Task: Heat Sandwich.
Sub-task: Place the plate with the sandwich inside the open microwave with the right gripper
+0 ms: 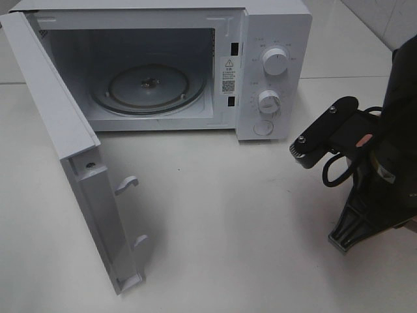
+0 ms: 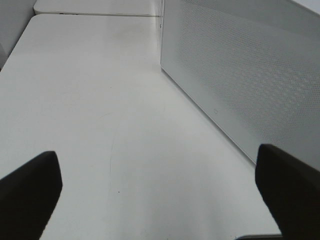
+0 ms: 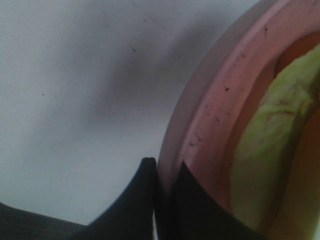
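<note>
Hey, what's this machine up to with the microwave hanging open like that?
A two-armed robot is partway through heating a sandwich. Its right gripper is pinched shut on the rim of the pink plate that carries it; green lettuce and the tan edge of the bread show up close. The microwave has its door wide open, and the glass turntable inside is bare. The left gripper is open and empty above the table.
</note>
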Available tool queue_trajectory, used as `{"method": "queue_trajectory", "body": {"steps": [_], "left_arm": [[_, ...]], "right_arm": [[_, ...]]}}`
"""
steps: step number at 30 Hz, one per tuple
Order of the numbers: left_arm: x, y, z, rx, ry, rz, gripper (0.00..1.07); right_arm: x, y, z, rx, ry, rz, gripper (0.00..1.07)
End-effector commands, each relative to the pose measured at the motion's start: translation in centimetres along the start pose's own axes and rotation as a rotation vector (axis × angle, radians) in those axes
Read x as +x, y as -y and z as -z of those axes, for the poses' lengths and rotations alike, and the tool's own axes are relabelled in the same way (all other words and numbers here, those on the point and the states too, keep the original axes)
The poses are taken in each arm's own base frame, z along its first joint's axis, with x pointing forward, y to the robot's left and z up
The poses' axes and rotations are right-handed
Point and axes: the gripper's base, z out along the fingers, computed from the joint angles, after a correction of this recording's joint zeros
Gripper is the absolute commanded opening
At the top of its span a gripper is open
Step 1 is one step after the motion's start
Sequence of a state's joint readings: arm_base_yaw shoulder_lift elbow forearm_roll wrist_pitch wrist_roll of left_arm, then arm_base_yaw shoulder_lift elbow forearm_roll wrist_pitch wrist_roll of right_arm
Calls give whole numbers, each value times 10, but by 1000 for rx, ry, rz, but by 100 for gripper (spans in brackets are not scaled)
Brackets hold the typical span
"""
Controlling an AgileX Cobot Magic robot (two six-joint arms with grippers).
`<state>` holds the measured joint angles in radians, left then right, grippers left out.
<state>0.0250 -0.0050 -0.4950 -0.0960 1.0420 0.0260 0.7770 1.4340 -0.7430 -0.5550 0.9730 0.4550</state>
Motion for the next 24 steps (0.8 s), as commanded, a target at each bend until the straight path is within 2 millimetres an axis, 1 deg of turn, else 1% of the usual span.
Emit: {"method": "queue_trajectory", "body": {"steps": [1,5,10,13,16,18,24], "left_arm": [[1,0,2,4,23,-2,103],[1,0,2,4,23,-2,103],[1,0,2,4,23,-2,103],[1,0,2,4,23,-2,103],[1,0,2,4,23,-2,103],[1,0,2,4,23,-2,103],[1,0,2,4,23,-2,103]], "right_arm": [[4,1,5,40,6,47,0],[6,-6,13,42,32,91,0],[9,-14,19,51,40,150,0],[11,-25,25,55,58,219,0],[12,-29,27,56,68,242,0],[13,-37,31,55,89,282,0],[15,-47,37,59,119,354,0]]}}
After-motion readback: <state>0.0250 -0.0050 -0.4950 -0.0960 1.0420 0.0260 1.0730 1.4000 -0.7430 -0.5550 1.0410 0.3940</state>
